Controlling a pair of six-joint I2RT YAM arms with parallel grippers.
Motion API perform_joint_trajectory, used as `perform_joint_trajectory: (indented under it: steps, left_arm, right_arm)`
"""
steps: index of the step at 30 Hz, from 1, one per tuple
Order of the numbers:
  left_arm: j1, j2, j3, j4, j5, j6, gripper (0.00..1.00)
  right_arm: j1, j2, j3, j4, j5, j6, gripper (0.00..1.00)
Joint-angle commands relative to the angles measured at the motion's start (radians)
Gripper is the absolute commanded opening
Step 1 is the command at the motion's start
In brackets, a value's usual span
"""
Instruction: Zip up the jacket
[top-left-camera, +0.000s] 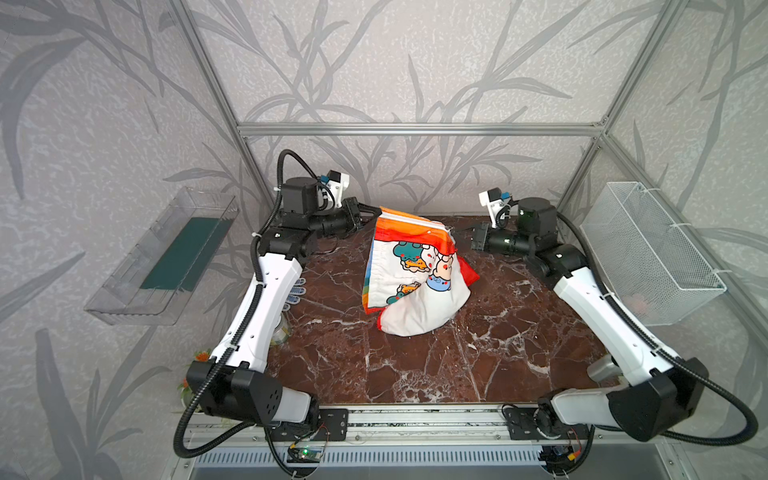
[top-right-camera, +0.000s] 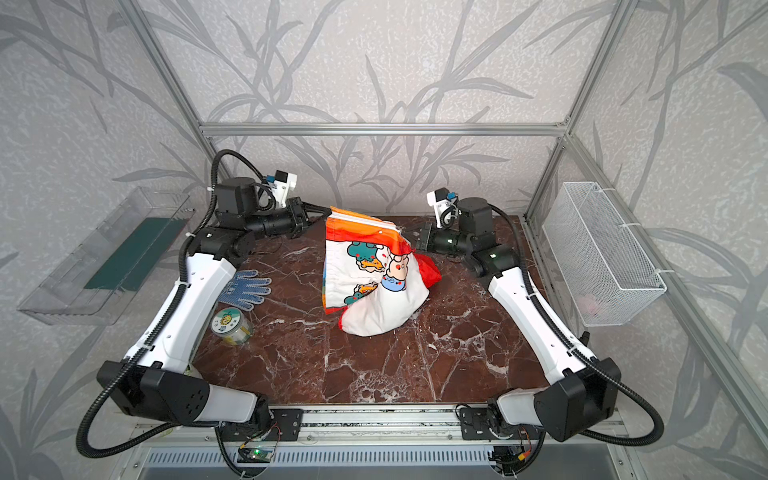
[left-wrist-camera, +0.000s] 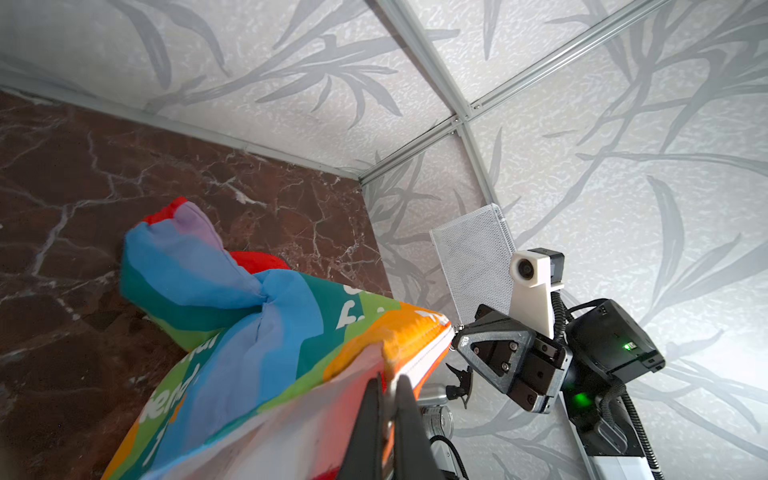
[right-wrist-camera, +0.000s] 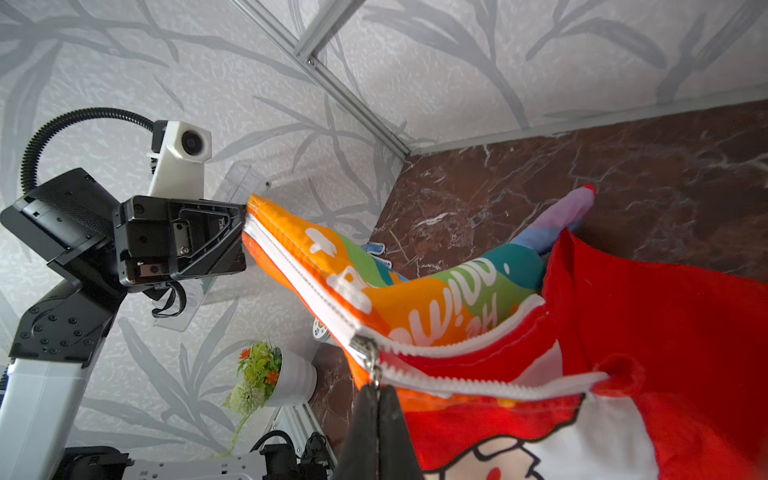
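The jacket (top-left-camera: 415, 270) (top-right-camera: 374, 274) hangs stretched between both grippers above the back of the marble table, its white cartoon outer side facing the top views. My left gripper (top-left-camera: 379, 212) (left-wrist-camera: 388, 382) is shut on the orange corner at the zipper's end. My right gripper (top-left-camera: 459, 237) (right-wrist-camera: 376, 388) is shut on the metal zipper pull (right-wrist-camera: 372, 361). In the right wrist view the white zipper (right-wrist-camera: 299, 270) is joined from the left gripper (right-wrist-camera: 243, 224) to the slider. Past the slider the two tooth rows part toward the red hood (right-wrist-camera: 665, 316).
A blue dotted glove (top-right-camera: 245, 289) and a lidded jar (top-right-camera: 230, 326) lie beside the left arm. A wire basket (top-right-camera: 602, 253) hangs on the right wall and a clear tray (top-right-camera: 104, 257) on the left. A potted plant (right-wrist-camera: 270, 374) stands off the table's front left.
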Motion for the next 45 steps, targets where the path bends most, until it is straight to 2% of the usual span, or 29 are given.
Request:
perform_joint_trajectory:
  steps: [1,5,8,11,18,22,25,31,38,43,45]
  left_arm:
    - [0.023,0.028,0.105,0.007,-0.009,-0.004,0.00]
    - [0.040,0.061,0.177,-0.025,-0.012,0.017,0.00]
    - [0.065,0.049,0.119,-0.068,-0.023,0.046,0.00]
    - [0.094,-0.010,-0.036,-0.132,-0.062,0.116,0.00]
    - [0.141,-0.184,-0.425,-0.238,-0.146,0.218,0.00]
    - [0.152,-0.246,-0.599,-0.249,-0.178,0.239,0.00]
    - [0.172,-0.262,-0.672,-0.273,-0.210,0.266,0.00]
    - [0.255,-0.257,-0.715,-0.331,-0.266,0.289,0.00]
    - [0.330,-0.259,-0.688,-0.409,-0.360,0.321,0.00]
    - [0.365,-0.243,-0.676,-0.447,-0.390,0.326,0.00]
    - [0.374,-0.240,-0.680,-0.435,-0.361,0.332,0.00]
  right_arm:
    - [-0.060,-0.046,0.049,-0.053,0.058,-0.032,0.00]
    - [-0.105,-0.063,0.075,-0.096,0.068,-0.059,0.00]
    - [-0.118,-0.073,0.049,-0.124,0.063,-0.069,0.00]
    - [-0.098,-0.108,-0.079,-0.082,0.052,-0.040,0.00]
    - [0.103,-0.141,-0.434,0.097,0.105,0.125,0.00]
    - [0.175,-0.087,-0.547,0.162,0.107,0.187,0.00]
    - [0.185,-0.049,-0.593,0.208,0.096,0.220,0.00]
    - [0.185,0.052,-0.555,0.205,0.067,0.195,0.00]
    - [0.190,0.187,-0.448,0.225,0.024,0.180,0.00]
    - [0.189,0.199,-0.435,0.213,0.064,0.174,0.00]
    - [0.186,0.182,-0.442,0.226,0.078,0.180,0.00]
